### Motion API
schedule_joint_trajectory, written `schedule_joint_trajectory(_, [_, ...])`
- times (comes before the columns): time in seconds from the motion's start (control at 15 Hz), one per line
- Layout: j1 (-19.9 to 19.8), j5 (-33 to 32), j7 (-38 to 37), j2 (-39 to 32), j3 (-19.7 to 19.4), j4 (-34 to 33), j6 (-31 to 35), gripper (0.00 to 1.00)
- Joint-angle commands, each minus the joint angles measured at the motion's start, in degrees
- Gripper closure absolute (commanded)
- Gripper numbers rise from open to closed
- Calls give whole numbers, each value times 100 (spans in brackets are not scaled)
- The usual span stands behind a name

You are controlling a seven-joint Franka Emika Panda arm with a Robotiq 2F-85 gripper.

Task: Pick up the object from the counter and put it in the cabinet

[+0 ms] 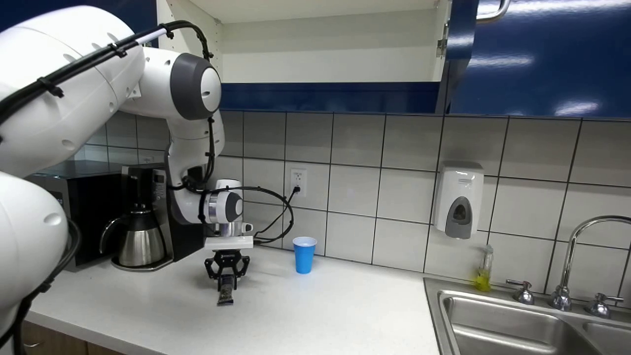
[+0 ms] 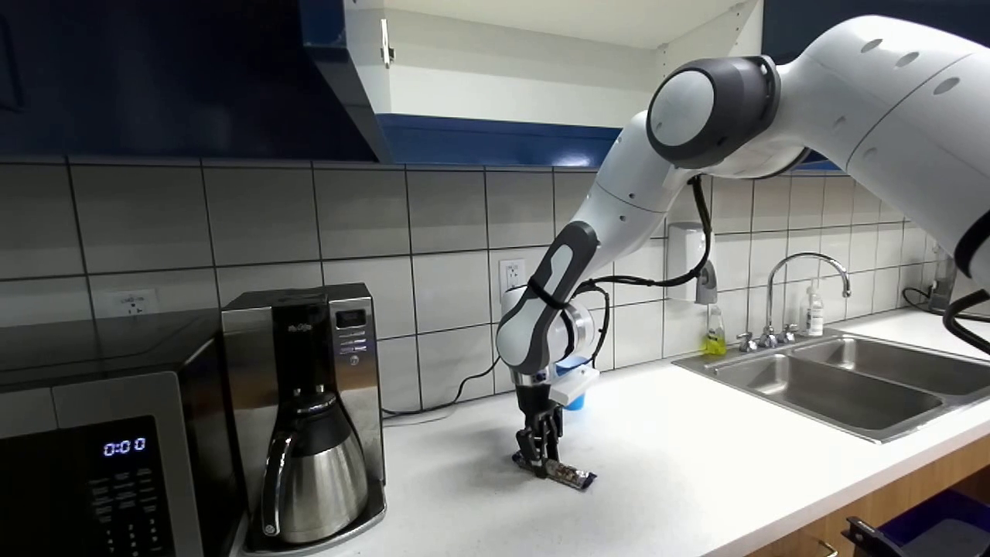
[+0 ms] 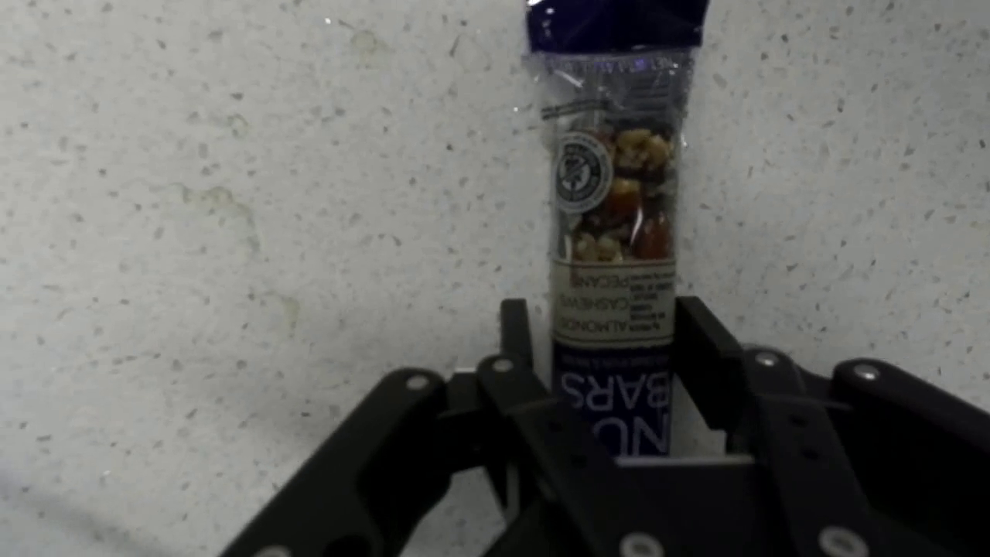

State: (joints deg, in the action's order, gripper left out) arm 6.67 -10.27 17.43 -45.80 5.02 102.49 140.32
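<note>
A blue cup (image 1: 304, 256), coffee maker (image 2: 309, 425) and microwave (image 2: 85, 464) showing "0:00" stand on the counter (image 1: 345, 315). On it, between the gripper's parted fingers (image 3: 517, 333), lies a nut bar (image 3: 615, 302) reading "ALMONDS", "CASHEWS", "PECANS".

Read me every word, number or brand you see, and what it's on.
"0:00": microwave display
"ALMONDS": wrapped bar, upside down
"CASHEWS": likewise
"PECANS": likewise
"BARS": likewise
"NU", rest hidden: likewise
Too small or blurred: the bar's seal and fine print, coffee maker's lettering, microwave's key labels, soap dispenser's label.
</note>
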Motion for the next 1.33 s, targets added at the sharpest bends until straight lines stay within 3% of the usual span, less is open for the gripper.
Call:
schedule_joint_trajectory(0.0, [62, -146, -90, -83, -46, -226, -250, 80])
schedule_joint_trajectory(0.07, [49, -126, -89, -83, -35, -241, -287, 89])
schedule_joint_trajectory(0.13, [49, -111, -118, -84, -39, -255, -323, 91])
schedule_joint_trajectory(0.53, [50, 19, -524, -3, -101, -173, -368, 91])
schedule_joint_trajectory(1.27, [-100, 724, -1508, 860, -170, 489, -575, 91])
